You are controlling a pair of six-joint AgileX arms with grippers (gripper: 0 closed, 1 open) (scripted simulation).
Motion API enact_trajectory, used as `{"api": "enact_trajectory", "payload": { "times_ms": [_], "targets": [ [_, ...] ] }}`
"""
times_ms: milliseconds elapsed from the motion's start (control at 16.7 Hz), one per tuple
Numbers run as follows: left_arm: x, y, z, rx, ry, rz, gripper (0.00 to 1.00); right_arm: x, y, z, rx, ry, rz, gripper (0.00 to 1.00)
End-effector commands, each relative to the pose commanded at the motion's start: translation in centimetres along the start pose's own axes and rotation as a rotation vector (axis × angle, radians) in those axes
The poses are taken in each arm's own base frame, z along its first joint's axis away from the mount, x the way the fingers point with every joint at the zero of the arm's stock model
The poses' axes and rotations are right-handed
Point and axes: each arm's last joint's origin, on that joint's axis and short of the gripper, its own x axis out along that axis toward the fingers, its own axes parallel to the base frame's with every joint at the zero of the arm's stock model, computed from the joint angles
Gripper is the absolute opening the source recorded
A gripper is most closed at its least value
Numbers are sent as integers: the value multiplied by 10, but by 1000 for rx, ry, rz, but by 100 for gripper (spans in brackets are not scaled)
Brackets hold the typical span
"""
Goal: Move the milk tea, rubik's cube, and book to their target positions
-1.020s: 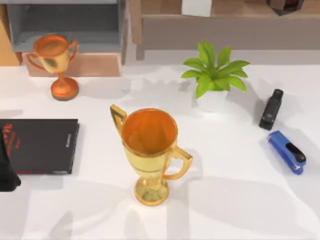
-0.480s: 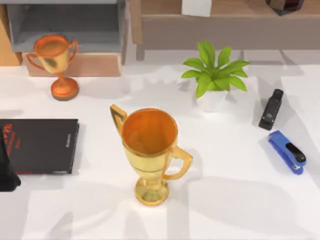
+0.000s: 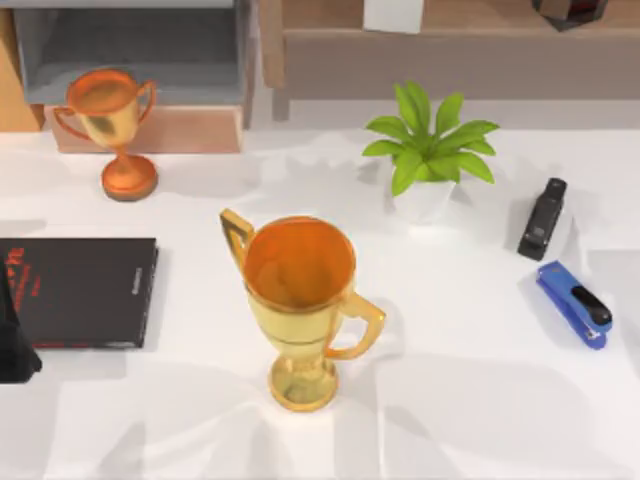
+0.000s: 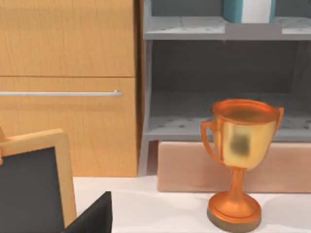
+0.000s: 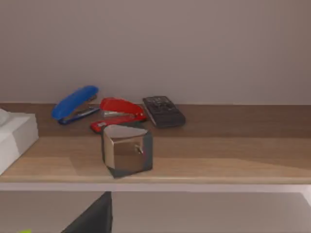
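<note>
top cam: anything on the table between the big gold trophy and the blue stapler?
No. In the top view the white table is bare between the big gold trophy and the blue stapler. The black stapler lies just beyond the blue one, off that line.

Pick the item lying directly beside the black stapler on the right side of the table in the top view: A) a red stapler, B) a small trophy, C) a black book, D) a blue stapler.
D: the blue stapler lies on the white table right next to the black stapler, toward the table's near edge.
</note>
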Motion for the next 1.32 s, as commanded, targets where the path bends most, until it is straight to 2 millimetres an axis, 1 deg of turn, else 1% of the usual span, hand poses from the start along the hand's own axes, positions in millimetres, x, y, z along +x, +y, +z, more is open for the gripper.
{"api": "enact_trajectory", "payload": {
  "times_ms": [120,240,360,480,600,900,960,1020,1140,1320],
  "targets": [
    [0,0,0,0,0,0,100,-18,-6,-42,2,0,1,100],
    [0,0,0,0,0,0,100,-28,-10,-78,3,0,2,100],
    [0,0,0,0,0,0,100,-32,-13,-105,4,0,4,100],
    [0,0,0,0,0,0,100,-33,-14,-122,4,-1,4,100],
    [0,0,0,0,0,0,100,-33,-14,-127,5,-1,5,100],
    [0,0,0,0,0,0,100,-33,-14,-127,5,-1,5,100],
    [0,0,3,0,-4,0,100,-33,-14,-127,5,-1,5,100],
    [0,0,8,-1,-11,-1,100,-33,-14,-127,5,-1,5,100],
    [2,-1,28,-3,-35,-3,100,-33,-14,-127,5,-1,5,100],
    [14,-3,68,-10,-63,-6,100,-33,-14,-127,5,-1,5,100]
  ]
}}
